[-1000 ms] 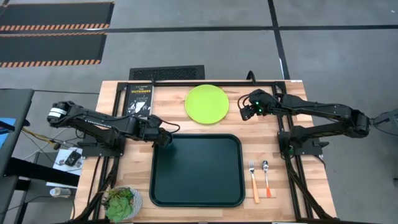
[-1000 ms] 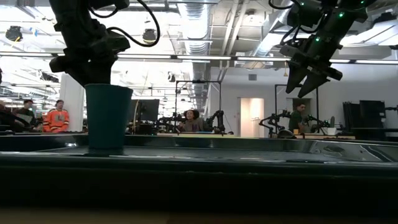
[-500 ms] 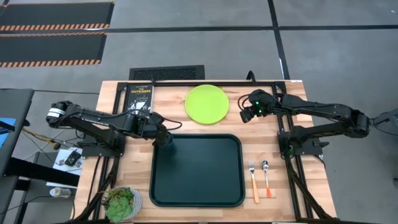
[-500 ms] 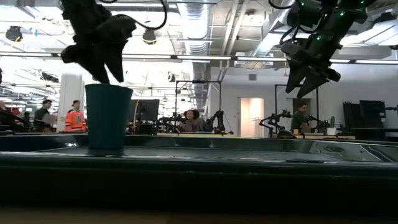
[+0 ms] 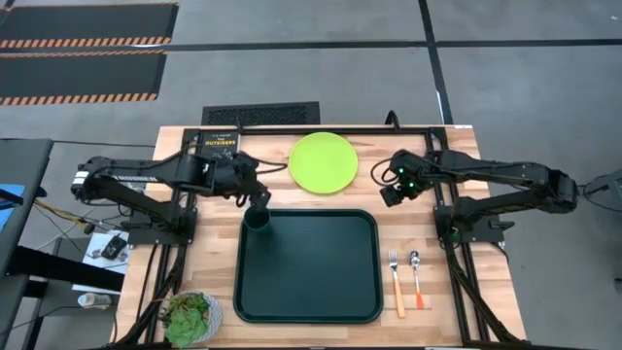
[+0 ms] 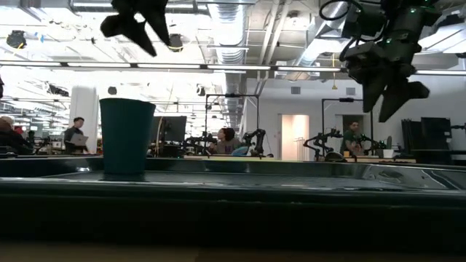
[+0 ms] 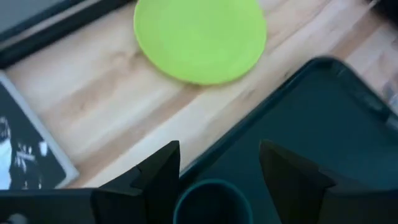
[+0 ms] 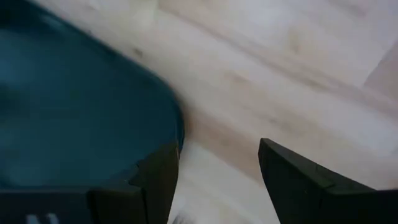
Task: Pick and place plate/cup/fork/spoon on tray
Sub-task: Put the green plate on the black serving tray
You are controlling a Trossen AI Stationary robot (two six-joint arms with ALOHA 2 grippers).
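The dark teal cup [image 5: 257, 219] stands upright on its base in the far left corner of the dark green tray [image 5: 321, 292]; it also shows in the low view [image 6: 127, 137]. My left gripper [image 5: 258, 199] is open and empty, raised well above the cup [image 6: 135, 33]; the cup's rim [image 7: 211, 198] lies between and below its fingers. The lime-green plate [image 5: 324, 162] lies flat on the table beyond the tray. My right gripper [image 5: 390, 192] is open and empty, above the table between the plate and the tray's far right corner [image 8: 93, 124]. The fork [image 5: 397, 284] and the spoon [image 5: 416, 278] lie right of the tray.
A black book [image 5: 216, 154] lies at the table's far left, close behind my left arm. A small bowl of green leaves [image 5: 191, 318] sits at the near left corner. Bare wood shows between the plate and the tray.
My left gripper has risen off the cup's top and drawn back toward the table's far edge, open. The cup stays upright in the tray's corner. My right gripper has moved a little toward the near edge and the tray's corner, and has turned.
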